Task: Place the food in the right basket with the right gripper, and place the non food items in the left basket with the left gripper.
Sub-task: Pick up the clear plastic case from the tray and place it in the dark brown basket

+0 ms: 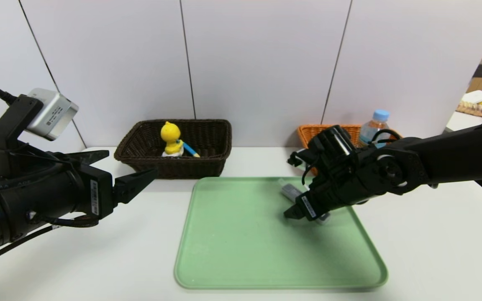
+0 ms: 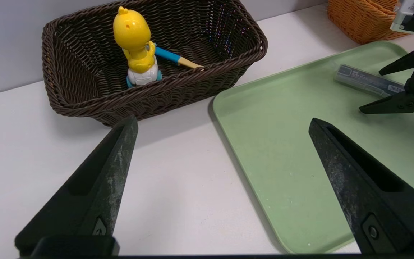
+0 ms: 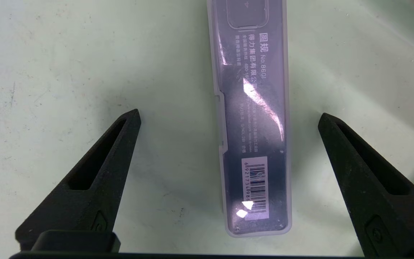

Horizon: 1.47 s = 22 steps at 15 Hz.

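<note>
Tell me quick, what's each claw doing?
Left gripper: open, empty, beside the tray.
Right gripper: open, empty, over the grey case.

Bright even light, glare on case

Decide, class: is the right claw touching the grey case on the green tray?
Apart. In the right wrist view the open right claw straddles the grey case, with bare green tray showing between each finger and the case's edges.
</note>
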Each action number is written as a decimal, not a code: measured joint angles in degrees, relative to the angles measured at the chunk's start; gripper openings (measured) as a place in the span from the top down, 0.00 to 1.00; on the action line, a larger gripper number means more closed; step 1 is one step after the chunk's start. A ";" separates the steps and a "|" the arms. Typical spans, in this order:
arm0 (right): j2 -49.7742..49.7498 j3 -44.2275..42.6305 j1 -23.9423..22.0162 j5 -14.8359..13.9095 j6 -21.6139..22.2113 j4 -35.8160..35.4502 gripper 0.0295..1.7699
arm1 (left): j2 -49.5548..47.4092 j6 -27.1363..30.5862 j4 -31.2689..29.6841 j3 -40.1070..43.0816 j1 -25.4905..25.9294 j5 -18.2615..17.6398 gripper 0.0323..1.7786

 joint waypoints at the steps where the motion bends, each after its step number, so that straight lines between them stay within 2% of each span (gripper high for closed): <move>1: 0.01 0.00 0.00 -0.02 -0.02 0.00 0.04 | 0.00 0.02 0.00 0.00 0.00 0.01 0.05; 9: -0.05 0.17 -0.16 -0.09 0.00 0.11 0.04 | -0.02 0.02 0.00 -0.15 0.00 0.00 0.05; 10: -0.07 0.17 -0.16 -0.06 0.00 0.13 0.09 | -0.02 0.02 0.01 -0.20 0.00 0.00 0.05; 11: -0.10 0.17 -0.13 -0.09 0.04 0.16 0.20 | -0.02 0.04 0.00 -0.23 0.00 0.01 0.05; 14: -0.29 0.17 -0.20 -0.11 0.06 0.33 0.45 | -0.02 0.11 0.00 -0.26 0.00 0.00 0.05; 16: -0.35 0.20 -0.41 -0.11 0.06 0.33 0.56 | -0.02 0.09 0.00 -0.26 0.00 0.01 0.05; 17: -0.35 0.20 -0.46 -0.11 0.06 0.33 0.67 | -0.04 0.09 0.00 -0.26 0.00 0.01 0.05; 18: -0.38 0.22 -0.46 -0.09 0.09 0.30 0.70 | -0.06 0.09 0.00 -0.26 0.00 0.01 0.05; 22: -0.88 0.28 -0.24 -0.02 0.00 0.41 0.70 | -0.39 0.11 0.17 -0.12 0.00 0.01 0.05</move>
